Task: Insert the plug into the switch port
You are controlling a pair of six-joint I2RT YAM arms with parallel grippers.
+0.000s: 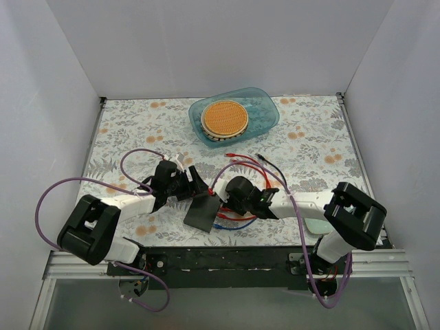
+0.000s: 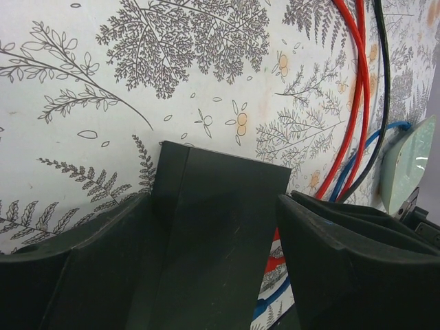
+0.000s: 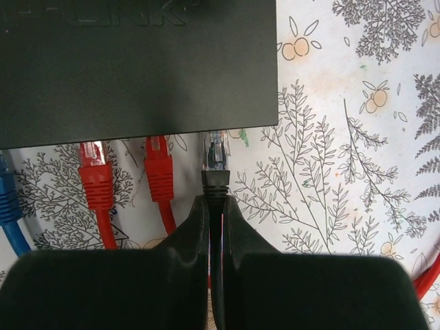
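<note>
The switch (image 3: pixel 137 62) is clamped widthwise, as a brace, by the wide-set left gripper (image 2: pixel 214 206). At frame centre, the plug (image 3: pixel 216 155) is pinched in the closed right gripper (image 3: pixel 216 227), aligned for insertion.

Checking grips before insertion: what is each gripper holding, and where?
Right gripper holds the plug by the rear of its black boot. Left gripper appears to clamp the switch across its two sides.

A blue tray (image 1: pixel 265 110) holds round orange mats (image 1: pixel 225 118) on floral cloth (image 1: pixel 137 130).
</note>
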